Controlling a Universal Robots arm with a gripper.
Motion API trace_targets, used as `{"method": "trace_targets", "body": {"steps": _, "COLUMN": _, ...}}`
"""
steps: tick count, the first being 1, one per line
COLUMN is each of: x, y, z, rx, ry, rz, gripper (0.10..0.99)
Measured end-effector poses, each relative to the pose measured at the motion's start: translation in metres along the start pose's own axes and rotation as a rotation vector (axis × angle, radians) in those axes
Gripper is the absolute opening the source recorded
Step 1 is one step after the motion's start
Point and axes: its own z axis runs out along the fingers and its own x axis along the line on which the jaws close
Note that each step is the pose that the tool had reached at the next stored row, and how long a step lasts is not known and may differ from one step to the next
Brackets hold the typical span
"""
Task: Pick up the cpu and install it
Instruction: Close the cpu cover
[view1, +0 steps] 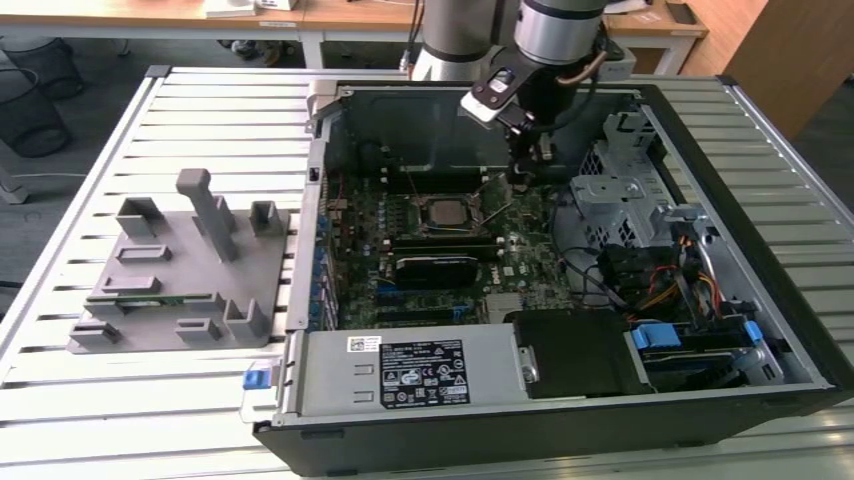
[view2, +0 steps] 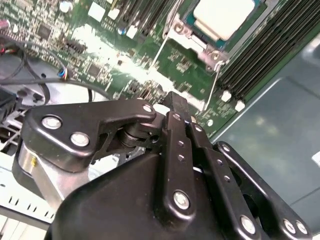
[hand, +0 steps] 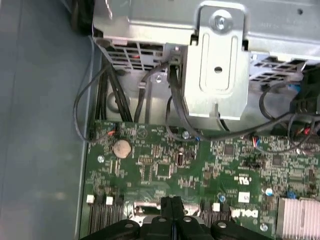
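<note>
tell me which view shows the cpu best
The second wrist view: the cpu is close, silver top plain in its socket, partly cut off. The exterior view shows it small, mid-board. The first wrist view faces the board's edge.

A slatted metal table (view1: 214, 120) carries an open computer case (view1: 534, 440) and a grey fixture (view1: 214, 225)

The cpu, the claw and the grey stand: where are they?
cpu (view2: 222, 17), second wrist view, its silver top.
claw (hand: 172, 204), first wrist view, between its closed fingertips.
grey stand (view1: 196, 200), exterior view, its tall post.
</note>
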Motion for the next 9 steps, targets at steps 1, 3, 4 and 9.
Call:
{"method": "trace_targets", "body": {"steps": 1, "x": 0.0002, "y": 0.0021, "z": 0.0001, "rx": 0.000, "ry": -0.0001, "rz": 0.000, "gripper": 0.106}}
{"method": "trace_targets", "body": {"steps": 3, "x": 0.0007, "y": 0.0061, "z": 0.0006, "rx": 0.000, "ry": 0.0003, "rz": -0.001, "gripper": 0.106}}
{"method": "trace_targets", "body": {"steps": 4, "x": 0.0012, "y": 0.0079, "z": 0.0009, "rx": 0.000, "ry": 0.0002, "rz": -0.002, "gripper": 0.106}}
{"method": "trace_targets", "body": {"steps": 9, "x": 0.0046, "y": 0.0129, "z": 0.0052, "rx": 0.000, "ry": -0.0004, "rz": -0.003, "gripper": 0.106}}
